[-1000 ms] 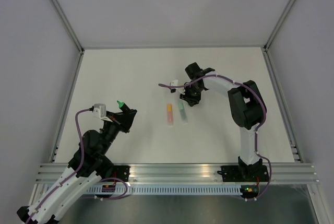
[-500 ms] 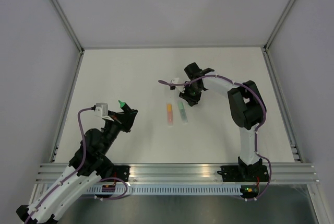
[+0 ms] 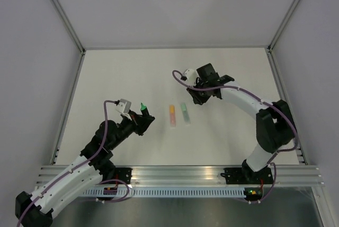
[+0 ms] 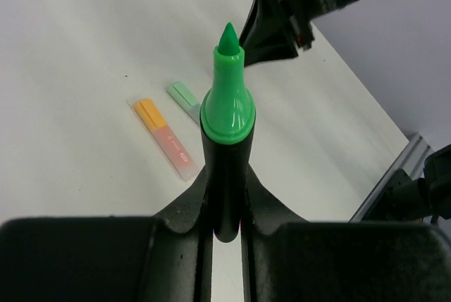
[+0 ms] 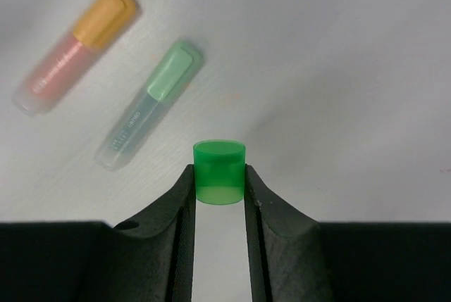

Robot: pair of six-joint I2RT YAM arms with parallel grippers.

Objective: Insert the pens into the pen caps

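Within right hand (image 5: 218, 170), green cap (image 5: 219, 175); black pen (image 4: 226, 148) pinched upright in left hand (image 4: 225, 193)

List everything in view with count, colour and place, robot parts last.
black pen: 1, black barrel with bright green tip, uncapped, gripped at the table's near left
green cap: 1, bright green, gripped beyond the two lying pens
orange pen: 1, orange and pinkish, lying mid-table
pale green pen: 1, pale green, lying just right of the orange pen
table: 1, white
left pincer: 1, black, shut on the black pen
right pincer: 1, black, shut on the green cap
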